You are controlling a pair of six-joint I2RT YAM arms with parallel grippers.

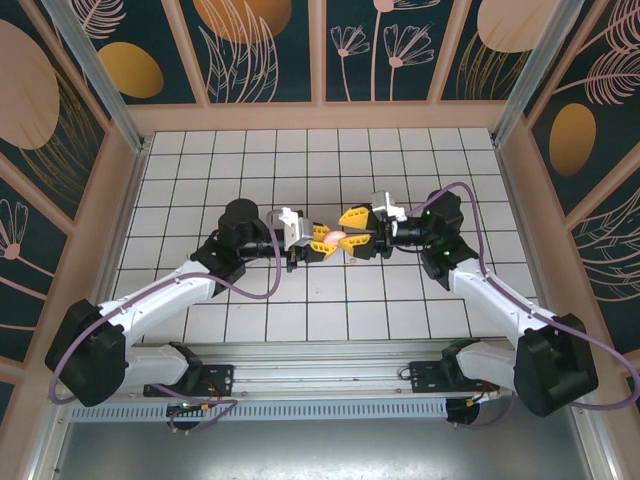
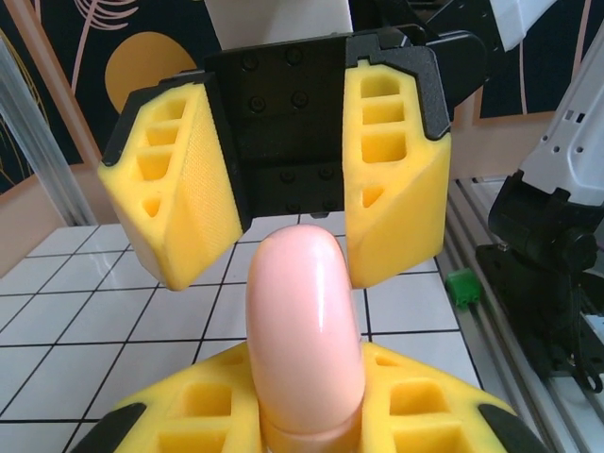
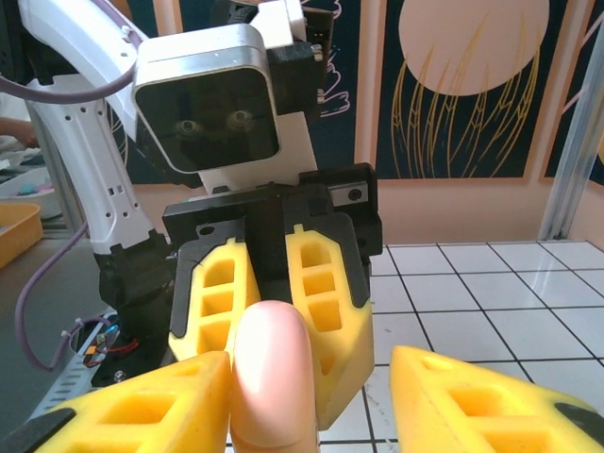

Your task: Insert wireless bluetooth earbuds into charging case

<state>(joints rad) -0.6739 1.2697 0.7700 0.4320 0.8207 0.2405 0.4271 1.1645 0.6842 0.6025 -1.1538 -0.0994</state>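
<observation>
While in left gripper, pink case edge-on

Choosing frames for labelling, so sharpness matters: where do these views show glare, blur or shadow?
Top external: sharp, evenly lit, faint shadows on the tiled table. Left wrist: a glare streak runs down the pink case. Right wrist: the case and the right end effector at the bottom edge look soft.

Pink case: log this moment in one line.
left gripper: shut on pink case | right gripper: open around it | held above table
</observation>
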